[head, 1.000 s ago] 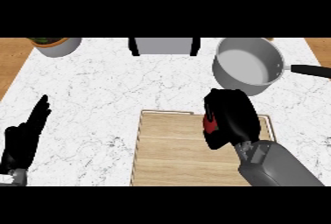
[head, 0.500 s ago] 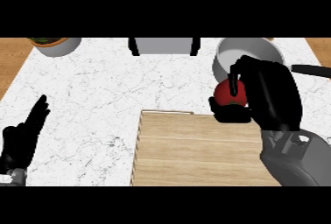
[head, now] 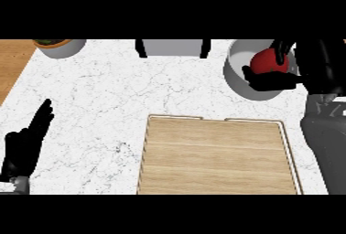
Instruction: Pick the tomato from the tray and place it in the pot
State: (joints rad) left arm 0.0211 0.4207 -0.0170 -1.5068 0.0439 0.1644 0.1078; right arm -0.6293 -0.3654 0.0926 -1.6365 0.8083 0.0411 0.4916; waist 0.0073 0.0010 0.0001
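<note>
The tomato is held in the right hand, whose black fingers and thumb are curled round its right and lower sides, so that only the red upper left part is seen. Tomato and hand are placed over the open mouth of the pot, a grey round vessel at the far right of the marble counter; whether the tomato is touching the pot's inside cannot be told from this steep view, since the hand covers much of the bowl. The grey right forearm is seen running up the right edge of the view toward the pot. The wooden tray lies on the counter nearer the robot, below the pot and apart from it, with nothing on its boards. The left hand is shown at the lower left edge, resting with its fingers straight and pointing up, holding nothing. At the far edge of the counter a grey boxlike object with dark sides is seen, and at the far left corner a grey bowl with something green and brown inside.
</note>
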